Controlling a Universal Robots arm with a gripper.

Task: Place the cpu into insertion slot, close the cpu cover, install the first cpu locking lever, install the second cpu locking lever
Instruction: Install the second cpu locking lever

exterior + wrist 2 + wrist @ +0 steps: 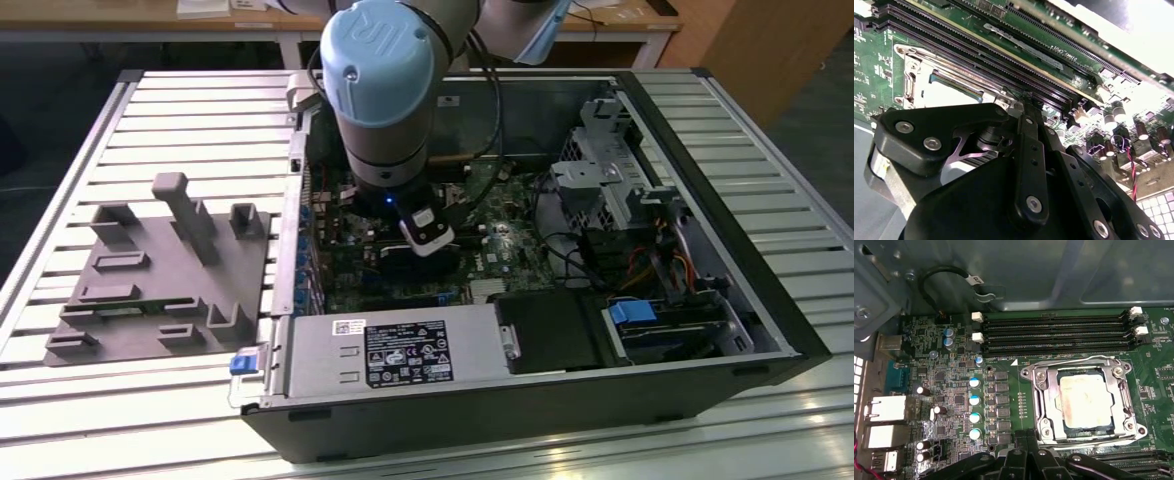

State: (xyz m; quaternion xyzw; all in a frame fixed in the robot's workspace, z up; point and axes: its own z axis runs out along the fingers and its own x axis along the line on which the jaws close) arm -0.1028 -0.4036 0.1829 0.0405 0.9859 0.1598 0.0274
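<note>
While your tool (1026, 452) hovers low over motherboard (954, 400), cpu (1085, 400) sits seated in insertion slot (1051, 395), just ahead of fingertips, slightly off to one side. cpu cover (1124, 392) down around chip. Fingers look drawn together, holding nothing.

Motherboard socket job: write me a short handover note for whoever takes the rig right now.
Gripper: above the motherboard, at the socket's edge, holding nothing visible; it is shut.
CPU: already seated in the socket, metal top showing through the window.
Cover: appears down over the CPU, framing it in the first wrist view.
Levers: wire rods run along the socket edges; whether either is latched can't be told.
Done: CPU placed, cover apparently closed.
Left: confirm and lock both levers.
</note>
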